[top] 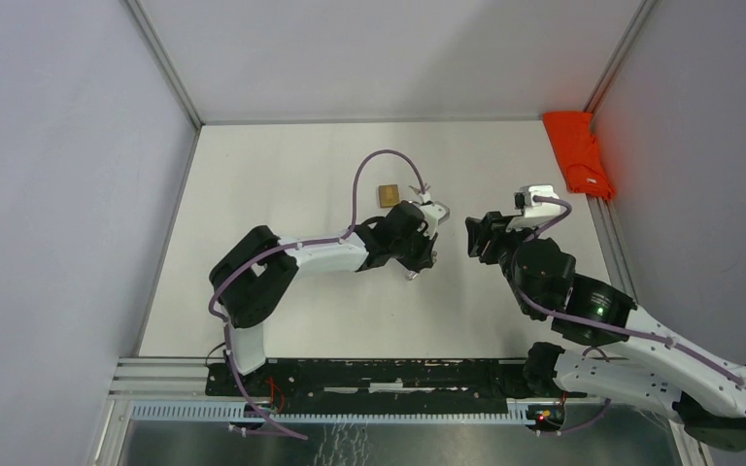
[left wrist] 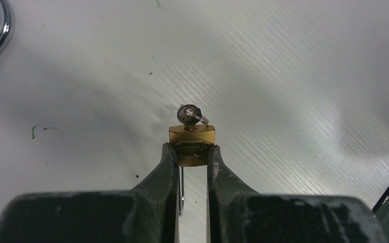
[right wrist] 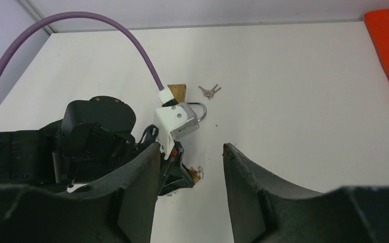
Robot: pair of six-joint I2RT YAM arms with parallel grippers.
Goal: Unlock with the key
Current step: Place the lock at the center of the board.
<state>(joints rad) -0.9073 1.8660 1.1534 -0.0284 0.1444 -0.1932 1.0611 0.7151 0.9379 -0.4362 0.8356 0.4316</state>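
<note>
padlock: a small brass padlock [left wrist: 192, 147], squarish body, keyhole end turned away from the left wrist camera
key: a silver key [left wrist: 188, 114] sits in the keyhole, its round head sticking out of the far end and leaning a little to one side
shackle: a thin steel shackle [left wrist: 181, 192] shows only as a sliver between the fingers, on the near side of the body
where it is: held above the white table [left wrist: 309, 76], near the middle of it
left gripper [left wrist: 191, 151]: narrow, both fingers pressed on the side faces of the brass padlock
left arm [top: 321, 254]: stretched low across the table toward the centre, wrist angled down
right gripper [right wrist: 190, 148]: fingers half open with nothing between them, just beside the left gripper and facing it
right arm [top: 544, 277]: folded at the elbow, reaching in from the right
around: a steel shackle [right wrist: 190, 121] beyond the left gripper, a second brass lock [top: 387, 192] and spare keys [right wrist: 210, 91] farther back, an orange object [top: 578, 150] at the far right edge
</note>
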